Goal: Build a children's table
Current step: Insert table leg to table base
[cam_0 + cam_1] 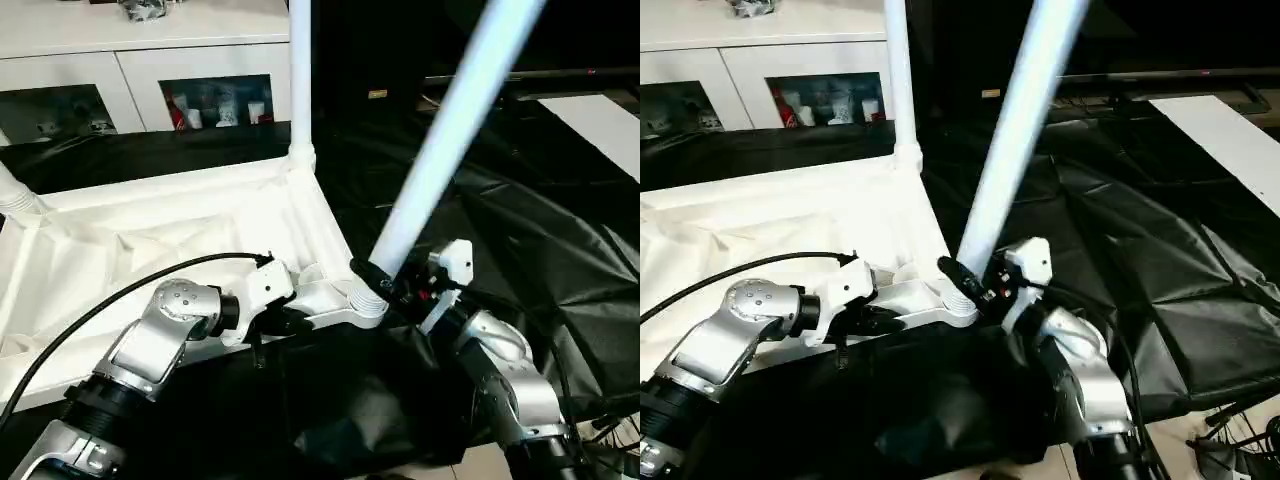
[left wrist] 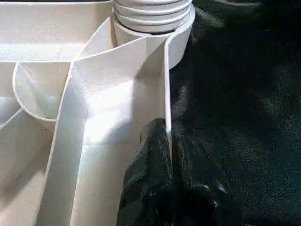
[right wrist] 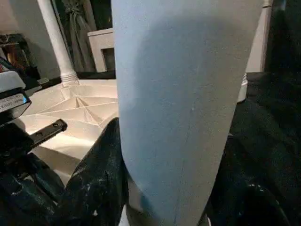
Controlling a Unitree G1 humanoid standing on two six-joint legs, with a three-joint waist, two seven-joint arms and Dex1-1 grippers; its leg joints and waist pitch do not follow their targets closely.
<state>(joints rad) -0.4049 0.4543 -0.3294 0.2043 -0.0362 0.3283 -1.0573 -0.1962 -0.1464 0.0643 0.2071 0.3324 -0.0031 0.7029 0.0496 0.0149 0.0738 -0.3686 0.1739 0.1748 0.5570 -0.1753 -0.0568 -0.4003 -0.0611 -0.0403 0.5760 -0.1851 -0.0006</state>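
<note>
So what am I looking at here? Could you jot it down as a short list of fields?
scene: upside-down white tabletop with ribbed underside, lying on black sheeting
legs fitted: one upright in the far corner socket; another at the far left corner
leg in work: tilted leg, its base at the near corner socket
left gripper: shut on the tabletop's edge wall
right gripper: fingers around the tilted leg near its base
background: white cabinet with glass doors

Upright leg (image 1: 299,75) beyond tilted leg (image 1: 450,130)
</note>
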